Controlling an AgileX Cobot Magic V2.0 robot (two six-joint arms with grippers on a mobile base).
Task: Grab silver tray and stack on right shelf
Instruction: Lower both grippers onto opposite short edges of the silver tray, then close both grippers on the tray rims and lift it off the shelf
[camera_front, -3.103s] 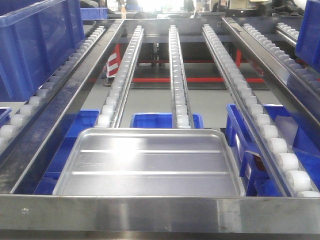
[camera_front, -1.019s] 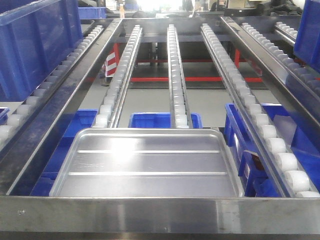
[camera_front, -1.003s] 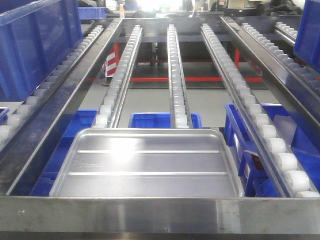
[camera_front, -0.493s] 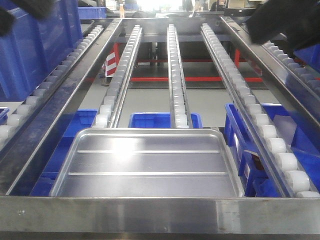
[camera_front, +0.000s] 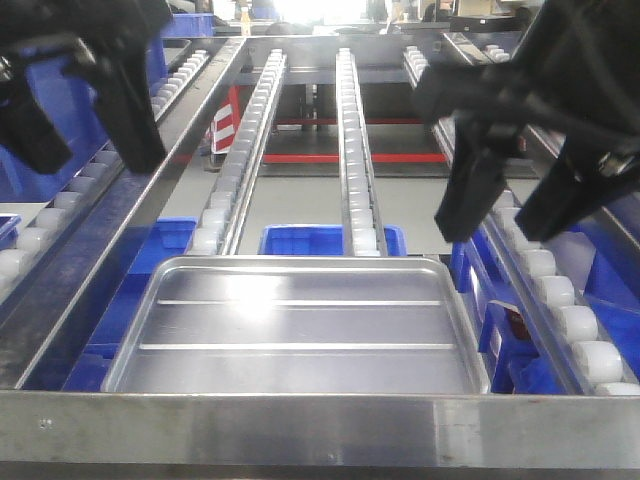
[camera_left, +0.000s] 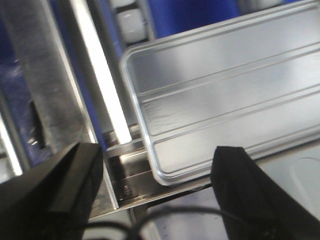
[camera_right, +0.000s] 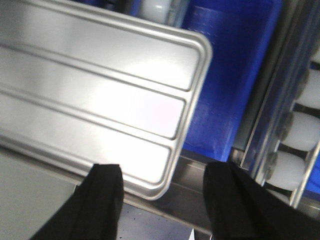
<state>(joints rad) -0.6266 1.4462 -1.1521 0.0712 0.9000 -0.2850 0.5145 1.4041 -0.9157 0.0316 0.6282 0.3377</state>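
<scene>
Overhead, left tool (camera_front: 85, 125) and right tool (camera_front: 512, 205) gape unclenched over near corners of the silver tray (camera_front: 300, 325).

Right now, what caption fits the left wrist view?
Left gripper, jaws open, above a corner of the silver tray.

My left end effector (camera_front: 95, 158) hangs high on the left, my right end effector (camera_front: 493, 230) high on the right; both point downward, jaws spread wide, gripping nothing
</scene>
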